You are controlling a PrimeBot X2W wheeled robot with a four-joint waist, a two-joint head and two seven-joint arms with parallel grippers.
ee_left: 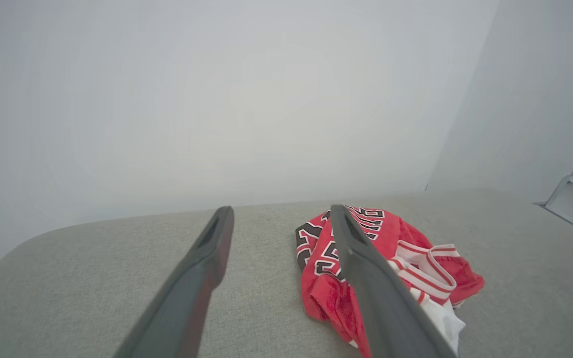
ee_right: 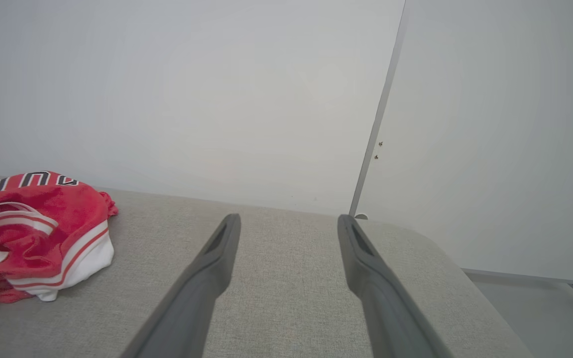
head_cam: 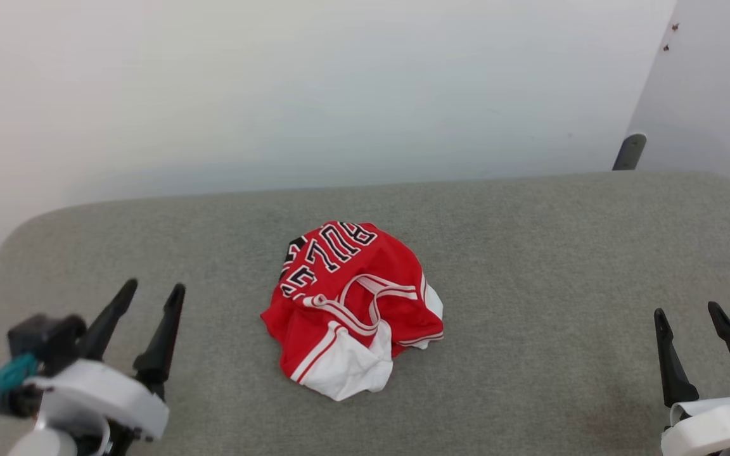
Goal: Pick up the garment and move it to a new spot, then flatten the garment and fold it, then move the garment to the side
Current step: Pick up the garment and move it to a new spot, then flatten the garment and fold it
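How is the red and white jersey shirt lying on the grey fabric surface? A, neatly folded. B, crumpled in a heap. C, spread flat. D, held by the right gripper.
B: the red jersey shirt lies bunched on the grey fabric surface, left gripper and right gripper clear of it.

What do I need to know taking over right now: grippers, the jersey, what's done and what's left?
Both open and empty: the left gripper on the left side of the grey padded surface, the right gripper on the right side.
The garment lies crumpled in a heap mid-surface, between them, touched by neither.
Done: nothing to see yet.
Left: pick up, move, flatten, fold, set aside.
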